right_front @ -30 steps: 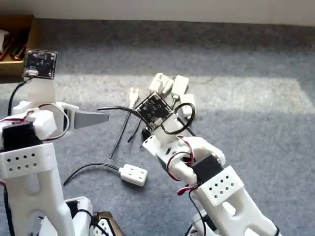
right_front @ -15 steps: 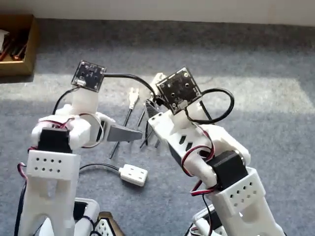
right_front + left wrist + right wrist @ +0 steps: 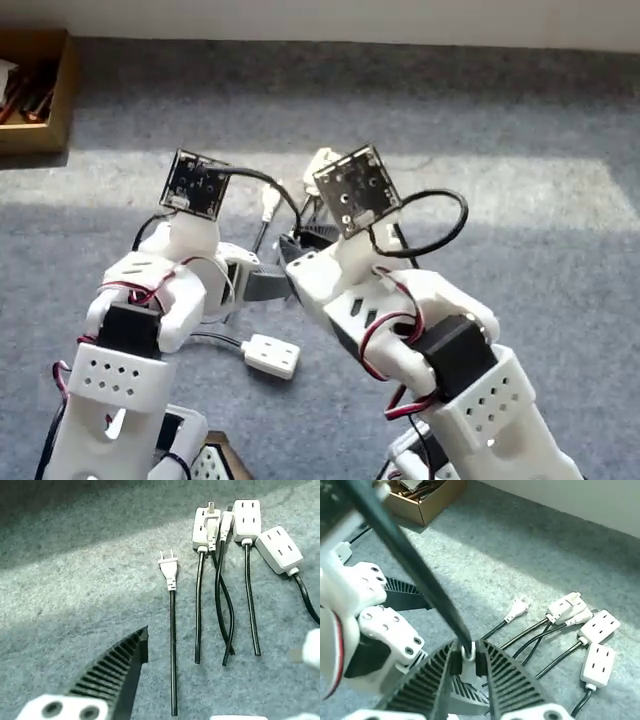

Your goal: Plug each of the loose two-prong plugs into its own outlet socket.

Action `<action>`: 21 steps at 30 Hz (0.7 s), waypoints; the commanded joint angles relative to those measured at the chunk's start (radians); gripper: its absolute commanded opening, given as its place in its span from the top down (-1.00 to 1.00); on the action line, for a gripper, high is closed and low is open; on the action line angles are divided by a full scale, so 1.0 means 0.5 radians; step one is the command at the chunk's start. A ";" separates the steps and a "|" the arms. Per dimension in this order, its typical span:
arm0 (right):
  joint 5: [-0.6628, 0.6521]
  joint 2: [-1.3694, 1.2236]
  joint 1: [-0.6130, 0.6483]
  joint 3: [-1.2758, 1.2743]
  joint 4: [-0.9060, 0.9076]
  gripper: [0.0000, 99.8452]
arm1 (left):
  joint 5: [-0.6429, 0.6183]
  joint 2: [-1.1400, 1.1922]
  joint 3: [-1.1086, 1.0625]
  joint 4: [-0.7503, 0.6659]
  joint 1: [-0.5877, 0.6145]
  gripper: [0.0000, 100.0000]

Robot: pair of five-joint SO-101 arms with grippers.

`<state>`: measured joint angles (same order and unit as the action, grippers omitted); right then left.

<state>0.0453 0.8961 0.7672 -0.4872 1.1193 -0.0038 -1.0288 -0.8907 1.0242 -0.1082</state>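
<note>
On the grey carpet lies a loose white two-prong plug (image 3: 168, 569) (image 3: 516, 608) (image 3: 270, 200) with a black cord. Beside it are white outlet sockets (image 3: 202, 527) (image 3: 247, 512) (image 3: 279, 549) on short cords, and a second plug (image 3: 225, 520) rests between two of them. My right gripper (image 3: 466, 647) (image 3: 300, 240) is shut on a small white plug (image 3: 467, 653) whose black cord (image 3: 410, 565) sticks up and away. My left gripper (image 3: 142, 635) (image 3: 272, 285) is wide open and empty, just short of the right one. Another outlet socket (image 3: 272, 355) lies nearer the arm bases.
A cardboard box (image 3: 35, 90) (image 3: 427, 497) with odds and ends stands at the far left. A pale wall runs along the far edge of the carpet. The two arms crowd the middle, and open carpet lies to the right.
The left arm has swung toward the middle, and the right one has risen. The left gripper moved right, up close to the right one. The right arm turned with the plug, and its cord now arcs over toward the left arm.
</note>
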 commanded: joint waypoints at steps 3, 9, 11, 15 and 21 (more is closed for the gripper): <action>0.052 0.038 0.038 0.183 0.176 0.99 | -0.015 -0.011 0.005 -0.064 0.054 -0.11; 0.009 0.038 0.038 0.189 0.278 0.99 | -0.012 -0.008 0.008 -0.123 0.213 -0.11; -0.015 0.035 0.035 0.167 0.281 0.99 | -0.012 -0.008 0.011 -0.123 0.216 -0.11; -0.021 0.035 0.014 0.051 0.302 0.99 | -0.003 -0.023 0.002 -0.110 0.207 -0.11; -0.107 0.032 -0.256 0.038 0.259 0.99 | 0.203 -0.026 -0.002 0.012 0.400 -0.11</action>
<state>0.0269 0.9007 0.6966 -0.4749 1.2651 0.0652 -1.0273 -0.8984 1.0165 0.0192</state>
